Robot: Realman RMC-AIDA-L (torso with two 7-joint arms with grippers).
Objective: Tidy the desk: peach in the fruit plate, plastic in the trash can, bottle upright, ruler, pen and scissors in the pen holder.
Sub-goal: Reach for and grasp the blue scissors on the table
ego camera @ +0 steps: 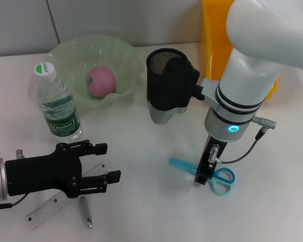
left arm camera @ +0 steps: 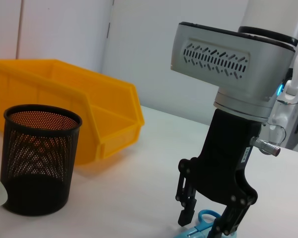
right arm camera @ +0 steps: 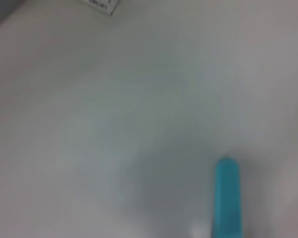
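Teal scissors [ego camera: 212,174] straddled by right gripper [left arm camera: 207,220], fingers [left arm camera: 186,210] spread, not clenched yet; left gripper [ego camera: 105,162] fingers released.

Blue scissors [ego camera: 219,179], pink peach [ego camera: 100,81], pale green plate [ego camera: 123,55], black mesh holder [ego camera: 164,83], yellow bin [ego camera: 214,35]

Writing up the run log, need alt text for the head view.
The right tool stands straight down on blue scissors lying on the white desk, below a black mesh pen holder. The left tool, open, hovers over a ruler and pen; a water bottle stands upright beside a green fruit plate holding a peach.
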